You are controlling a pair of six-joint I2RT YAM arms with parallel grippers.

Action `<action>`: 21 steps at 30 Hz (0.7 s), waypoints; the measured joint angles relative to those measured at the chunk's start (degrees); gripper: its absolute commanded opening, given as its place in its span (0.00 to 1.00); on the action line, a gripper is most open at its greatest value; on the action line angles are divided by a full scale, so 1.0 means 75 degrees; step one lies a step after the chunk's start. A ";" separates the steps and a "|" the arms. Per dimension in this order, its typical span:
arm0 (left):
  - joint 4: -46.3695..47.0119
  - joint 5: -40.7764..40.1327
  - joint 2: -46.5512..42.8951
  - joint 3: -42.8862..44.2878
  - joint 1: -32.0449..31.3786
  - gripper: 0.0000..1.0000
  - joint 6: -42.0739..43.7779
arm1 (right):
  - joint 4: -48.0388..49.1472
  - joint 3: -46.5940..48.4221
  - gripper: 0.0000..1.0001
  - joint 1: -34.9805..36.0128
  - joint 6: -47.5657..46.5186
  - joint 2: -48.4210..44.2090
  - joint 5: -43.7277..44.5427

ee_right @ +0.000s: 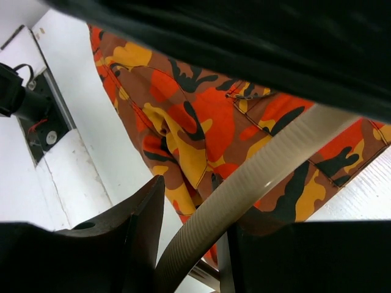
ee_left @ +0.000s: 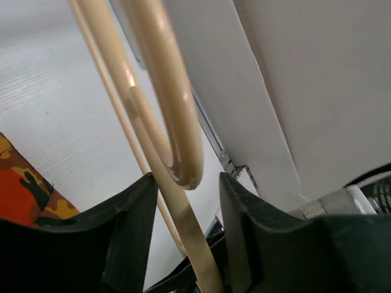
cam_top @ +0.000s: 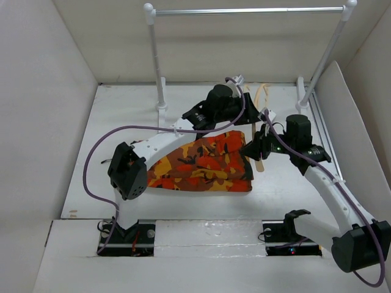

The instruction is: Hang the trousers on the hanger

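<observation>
The camouflage trousers (cam_top: 208,162) lie folded on the table's middle; they also show in the right wrist view (ee_right: 201,116) and at the left edge of the left wrist view (ee_left: 24,189). The pale tan hanger (cam_top: 261,162) runs from the back of the table to the trousers' right edge. My left gripper (cam_top: 243,101) is at its far end, jaws open around the wooden bar (ee_left: 177,201), with a gap beside it. My right gripper (cam_top: 255,149) is at its near end, shut on the ribbed bar (ee_right: 269,165), which crosses slantwise between the fingers.
A metal clothes rail (cam_top: 244,11) on white posts stands at the back. White walls enclose the table on the left, back and right. A purple cable (cam_top: 91,159) loops from the left arm. The arm bases sit at the near edge.
</observation>
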 measured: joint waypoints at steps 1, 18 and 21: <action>-0.0003 -0.0070 0.0020 0.0003 -0.0038 0.36 -0.0003 | -0.0006 0.0000 0.00 0.0108 0.0026 0.0000 0.0114; 0.0828 -0.0571 0.0093 -0.1635 -0.0166 0.00 -0.0734 | -0.1547 0.0128 0.89 0.0863 -0.0189 -0.0527 0.1915; 0.1070 -0.0589 0.0093 -0.2413 -0.0207 0.00 -0.1072 | -0.2183 0.0431 0.92 0.0612 -0.0280 -0.0915 0.2011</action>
